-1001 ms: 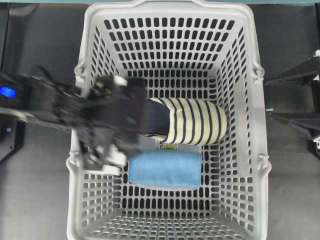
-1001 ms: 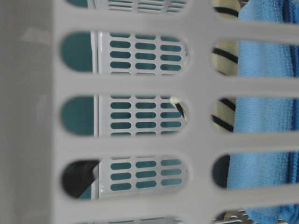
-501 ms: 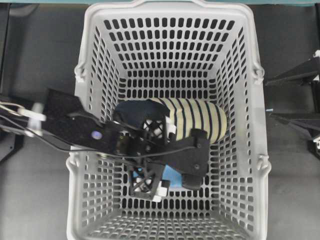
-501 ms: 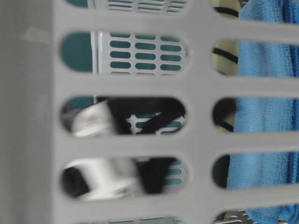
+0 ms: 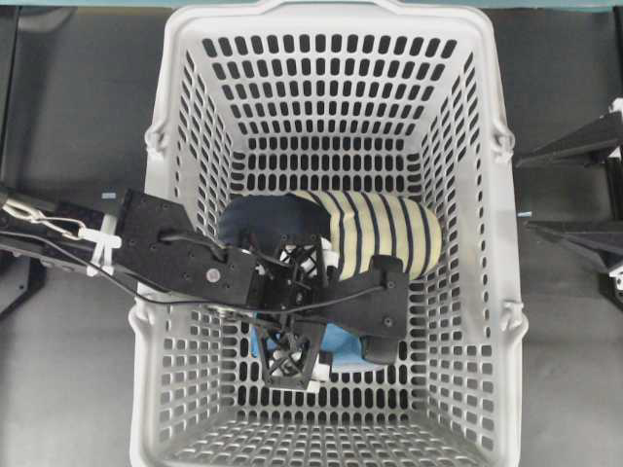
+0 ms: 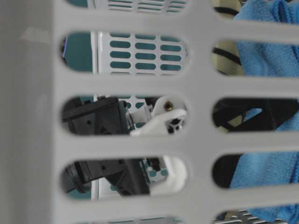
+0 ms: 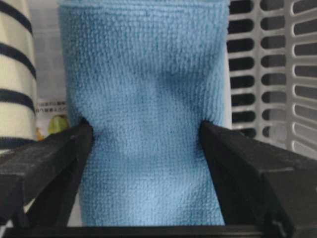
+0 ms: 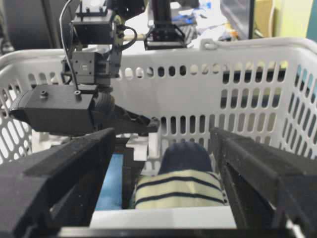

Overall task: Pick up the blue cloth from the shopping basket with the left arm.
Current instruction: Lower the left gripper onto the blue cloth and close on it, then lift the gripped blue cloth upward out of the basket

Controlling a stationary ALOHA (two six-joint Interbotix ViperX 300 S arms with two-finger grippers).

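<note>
**Operator:** I have the left arm point(image 5: 165, 258) down inside the shopping basket point(image 5: 506, 243). Its pincer point(image 7: 146, 136) stands wide, one finger point(image 7: 44, 163) on each long side of the blue cloth point(image 7: 146, 124), and both seem to press lightly into the fabric. It has not closed, so nothing is held yet.

**Observer:** Where is the cloth exactly?

**Operator:** On the basket floor, towards the near wall in the overhead view, mostly hidden under the arm. It lies just beside the striped fabric item point(image 5: 375, 233), which sits nearer the middle of the floor. I judge this as the end of the reach, right before the grasp.

**Observer:** So what comes next?

**Operator:** I need to close the fingers squarely across the cloth's width, then lift straight up and clear of the rim. The fabric is soft, so I expect it to bunch. A firm squeeze is needed so it does not slip.

**Observer:** Anything in the way?

**Operator:** The striped item is close to one finger, and I can't rule out pinching its edge. A printed label point(image 7: 49, 111) shows between the two fabrics. The basket walls leave little room for swinging sideways.

**Observer:** And the other arm?

**Operator:** The right pincer point(image 8: 161, 163) is wide open and holds nothing. It stays outside the basket, looking over the rim.
</note>
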